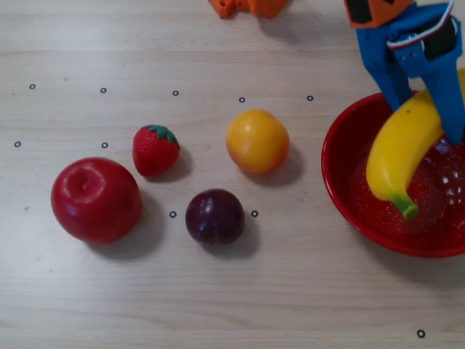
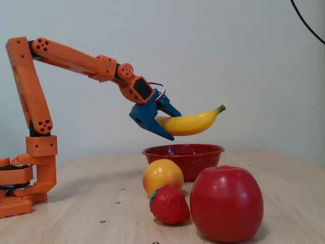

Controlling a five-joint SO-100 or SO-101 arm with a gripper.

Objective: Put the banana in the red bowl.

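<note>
The yellow banana hangs in the air over the red bowl, its green stem tip pointing toward the view's lower edge. My blue gripper is shut on its upper part, one finger on each side. In the fixed view the banana floats a little above the red bowl's rim, stem tip raised to the right, with the gripper clamped on its left end. The banana touches nothing but the fingers.
Left of the bowl lie a round orange-yellow fruit, a dark plum, a strawberry and a red apple. The arm's orange base stands at the far left of the fixed view.
</note>
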